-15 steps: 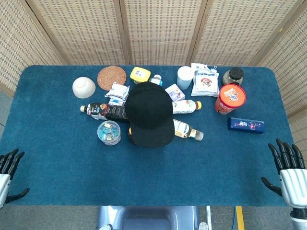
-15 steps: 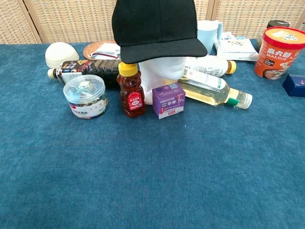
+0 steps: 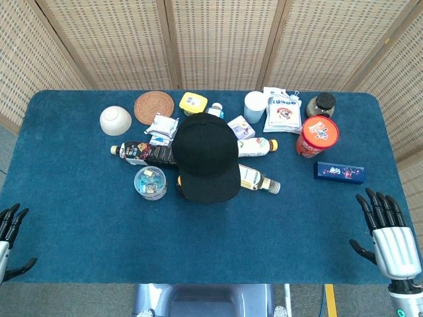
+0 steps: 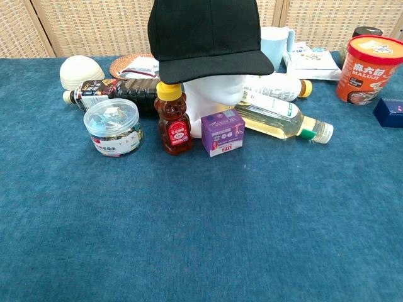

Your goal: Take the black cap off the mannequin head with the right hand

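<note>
Fingers of right hand spread, holding nothing, at table's near right edge, well apart from black cap. Cap sits on mannequin head, mid-table. Left hand spread, idle. Reach, grasp, lift all remain.

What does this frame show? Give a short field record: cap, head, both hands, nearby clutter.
cap: black cap sits on the mannequin head, brim toward the camera
right hand: right hand open at the table's near right edge, far from the cap
left hand: left hand open at the near left edge
clutter: honey bear bottle and purple box in front of the head
</note>
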Controlling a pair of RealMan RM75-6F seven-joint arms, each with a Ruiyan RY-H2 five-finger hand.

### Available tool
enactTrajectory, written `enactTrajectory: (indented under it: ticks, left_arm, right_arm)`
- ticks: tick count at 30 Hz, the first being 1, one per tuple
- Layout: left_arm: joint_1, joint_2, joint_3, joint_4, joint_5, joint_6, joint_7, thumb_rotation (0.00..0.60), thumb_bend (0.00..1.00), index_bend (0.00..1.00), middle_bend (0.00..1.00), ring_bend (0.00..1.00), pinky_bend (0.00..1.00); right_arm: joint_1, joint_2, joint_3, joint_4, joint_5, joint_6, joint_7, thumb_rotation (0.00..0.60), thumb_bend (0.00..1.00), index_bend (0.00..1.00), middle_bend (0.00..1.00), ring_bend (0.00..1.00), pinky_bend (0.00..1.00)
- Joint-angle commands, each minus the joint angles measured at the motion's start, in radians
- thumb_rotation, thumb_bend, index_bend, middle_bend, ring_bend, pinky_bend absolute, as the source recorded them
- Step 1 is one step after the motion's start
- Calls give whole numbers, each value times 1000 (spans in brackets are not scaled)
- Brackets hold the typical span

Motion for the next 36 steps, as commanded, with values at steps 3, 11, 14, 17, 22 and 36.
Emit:
enactTrajectory:
  ticks: [3, 11, 14, 17, 22, 36]
  left_arm:
    - [-5, -11, -3, 9, 30, 6, -27, 600, 12, 0, 0, 0, 0]
    - [-4, 71, -9, -101, 5, 10, -72, 600, 75, 0, 0, 0, 0]
    - [-13, 101, -13, -137, 9, 7, -120, 600, 75, 0, 0, 0, 0]
    - [-20, 110, -18, -142, 4, 2, -147, 600, 76, 0, 0, 0, 0]
    - [-30, 122, -21, -146, -8, -21, -170, 600, 76, 0, 0, 0, 0]
    - [-38, 127, -36, -152, -50, -39, -185, 600, 83, 0, 0, 0, 0]
  right_arm:
    - [70, -61, 29, 24, -44, -36, -36, 600, 0, 98, 80, 69, 137]
    - [124, -70, 26, -79, -102, -88, -163, 600, 0, 109, 99, 88, 170]
    - [147, -89, 27, -124, -115, -123, -227, 600, 0, 123, 113, 97, 178]
    - [171, -112, 30, -151, -116, -166, -292, 600, 0, 132, 123, 101, 179]
    - [208, -159, 41, -176, -113, -222, -372, 600, 0, 140, 137, 112, 186]
    - [341, -369, 146, -157, -42, -314, -574, 600, 77, 182, 155, 125, 226]
